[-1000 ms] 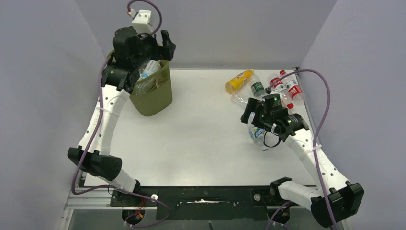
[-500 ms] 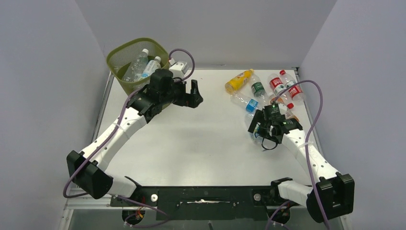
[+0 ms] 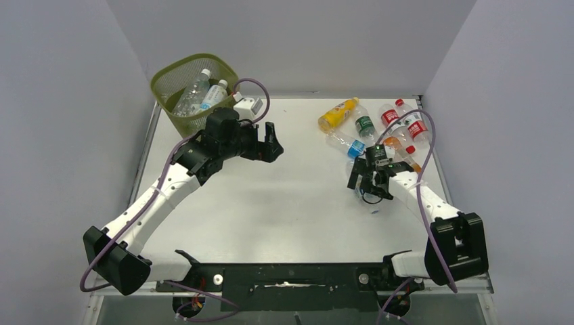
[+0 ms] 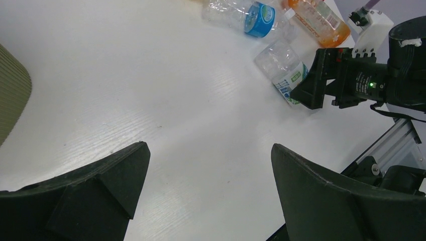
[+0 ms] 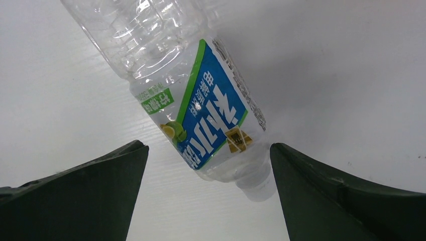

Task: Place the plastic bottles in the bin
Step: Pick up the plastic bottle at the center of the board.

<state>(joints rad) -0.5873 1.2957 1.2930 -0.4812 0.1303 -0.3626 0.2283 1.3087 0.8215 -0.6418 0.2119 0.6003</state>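
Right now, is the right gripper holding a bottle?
No, the right gripper is open; the bottle lies untouched between its fingers.

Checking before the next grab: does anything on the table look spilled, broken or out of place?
Nothing stands out. The bin stands upright in the far left corner with bottles inside. The remaining bottles lie on their sides in a loose cluster at the far right, with no liquid visible on the table.

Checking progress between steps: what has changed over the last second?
The left tool pulled back from over the bin toward mid-table, open and empty. The bin itself stayed in place in the corner. The right tool moved lower, open over the blue-labelled bottle. The far-right bottles stayed put.
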